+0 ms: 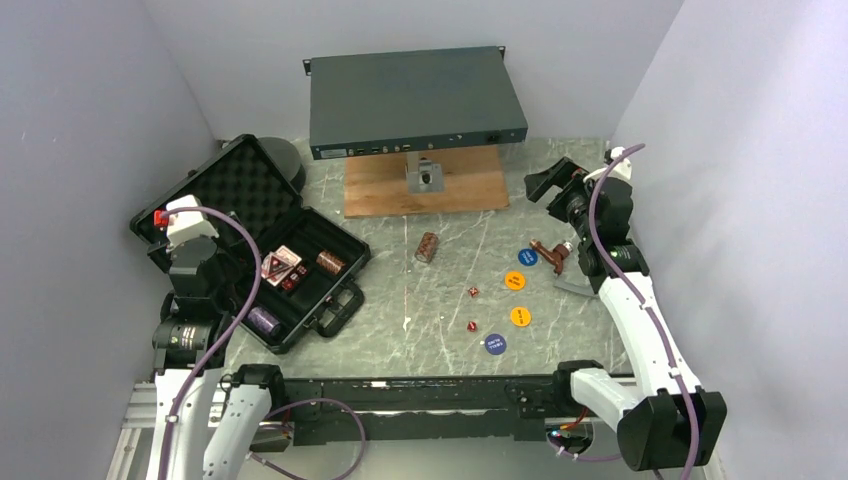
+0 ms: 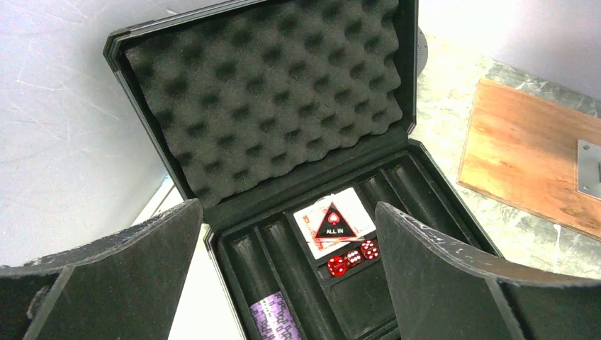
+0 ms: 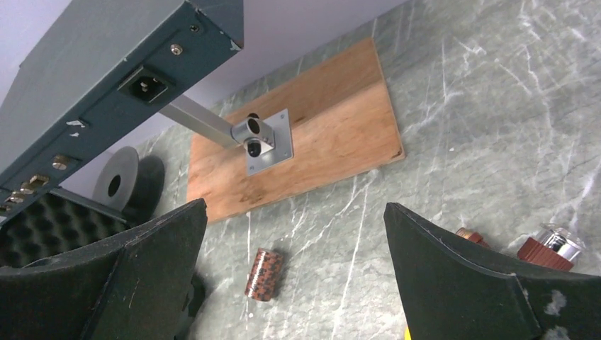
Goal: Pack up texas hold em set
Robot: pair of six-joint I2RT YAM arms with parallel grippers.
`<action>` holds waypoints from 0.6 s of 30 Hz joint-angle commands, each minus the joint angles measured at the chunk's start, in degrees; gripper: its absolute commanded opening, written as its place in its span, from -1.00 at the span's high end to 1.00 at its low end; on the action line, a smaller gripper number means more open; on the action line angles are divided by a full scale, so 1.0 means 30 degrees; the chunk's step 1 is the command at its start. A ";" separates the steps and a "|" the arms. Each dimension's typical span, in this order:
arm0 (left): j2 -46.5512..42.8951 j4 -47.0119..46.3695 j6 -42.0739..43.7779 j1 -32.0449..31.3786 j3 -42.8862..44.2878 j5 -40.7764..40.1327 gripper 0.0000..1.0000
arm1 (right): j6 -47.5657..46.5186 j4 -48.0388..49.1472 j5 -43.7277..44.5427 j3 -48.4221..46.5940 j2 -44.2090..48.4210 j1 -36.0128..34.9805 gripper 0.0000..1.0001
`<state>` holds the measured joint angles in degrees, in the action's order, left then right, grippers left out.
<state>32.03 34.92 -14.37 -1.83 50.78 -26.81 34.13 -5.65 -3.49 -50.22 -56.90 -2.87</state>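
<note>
A black foam-lined briefcase (image 1: pixel 240 185) lies open at the left of a grey-green marble table (image 1: pixel 430 335), its lid tilted back. The tray holds a red card deck (image 2: pixel 351 209) with a black triangular "ALL IN" marker (image 2: pixel 333 225) on top. Red dice (image 2: pixel 352 258) sit just in front of the deck, a purple chip roll (image 2: pixel 273 319) lies in a near slot, and a brown chip roll (image 1: pixel 331 262) in a slot to the right.

The left gripper (image 2: pixel 287 205) hangs above the case with its jaws spread wide and nothing between them. The right gripper (image 3: pixel 295 205), at the far right of the table, is likewise wide apart and holds nothing.

Loose on the marble, well apart from the case, lie a second brown roll (image 1: pixel 427 246), two blue discs (image 1: pixel 528 256), two orange discs (image 1: pixel 515 280) and two small red dice (image 1: pixel 474 292).

At the back, a flat grey metal box (image 1: pixel 415 100) stands on a post over a wooden board (image 1: pixel 425 185). A black spool (image 3: pixel 120 177) sits behind the briefcase.
</note>
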 commanded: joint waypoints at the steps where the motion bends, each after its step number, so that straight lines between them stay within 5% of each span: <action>1: -0.0094 -0.0692 0.0279 -0.0036 0.0037 0.0309 -0.98 | -0.0071 -0.0434 -0.0947 -0.1362 -0.0650 -0.0192 -0.99; 18: -0.0231 -0.1054 0.0502 -0.0009 0.0006 0.1737 -0.98 | -0.1970 -0.7860 0.6095 -0.7223 -0.4655 -0.6409 -0.99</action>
<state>32.01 34.46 -14.15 -1.83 50.78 -23.75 30.17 -24.56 9.19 -68.34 -69.45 -19.64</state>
